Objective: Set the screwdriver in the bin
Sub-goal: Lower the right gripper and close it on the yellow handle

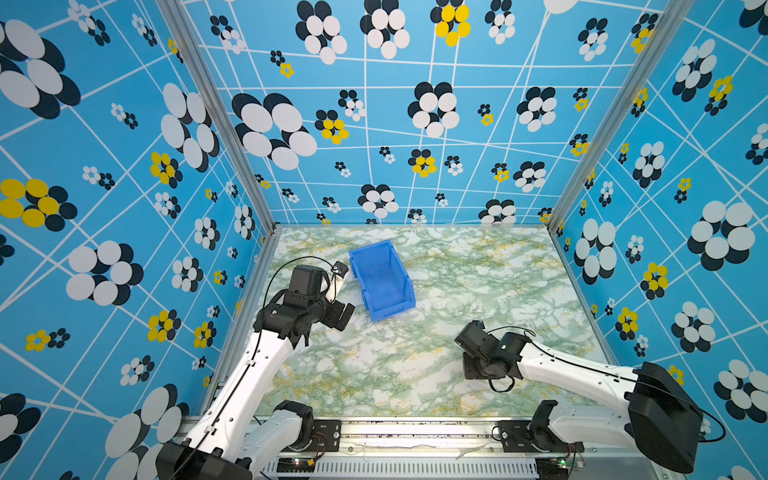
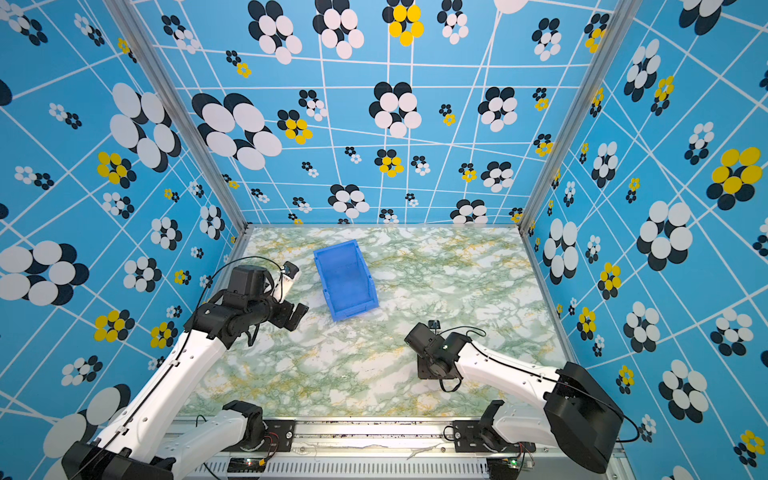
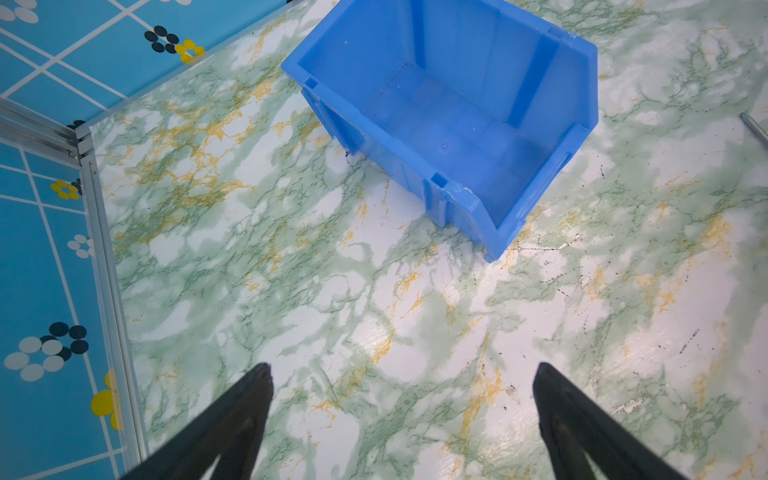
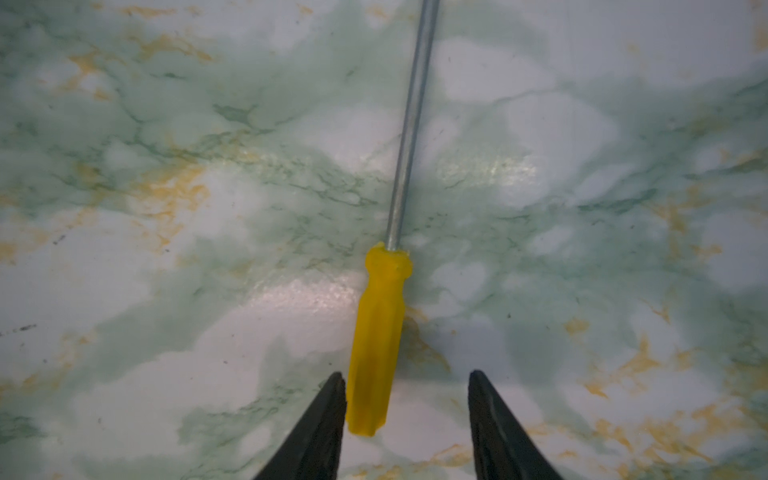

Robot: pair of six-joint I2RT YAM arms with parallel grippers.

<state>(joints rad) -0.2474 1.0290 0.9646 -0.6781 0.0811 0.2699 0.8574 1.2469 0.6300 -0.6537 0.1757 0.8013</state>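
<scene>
On the marble-pattern table (image 1: 395, 374) the screwdriver (image 4: 380, 324) lies flat, outside the bin (image 1: 382, 276). Its yellow handle (image 4: 376, 374) is between the two fingers of the right gripper (image 4: 407, 374), and its thin metal shaft (image 4: 411, 124) points away from the gripper. The jaws stand about half wide around the handle and are not closed on it: one finger (image 4: 328, 415) is just beside the handle, perhaps touching it, and the other is clearly apart from it. In both top views the right arm (image 1: 561, 365) (image 2: 498, 370) bends down over this place and hides the screwdriver. The place is toward the front right of the table, well apart from the bin. The bin stands upright toward the back, turned a little, with its low lip toward the front. The left gripper (image 3: 402, 368) hovers over bare table near the bin, with its jaws wide apart. At the edge of the left wrist view only the end of the shaft shows.
</scene>
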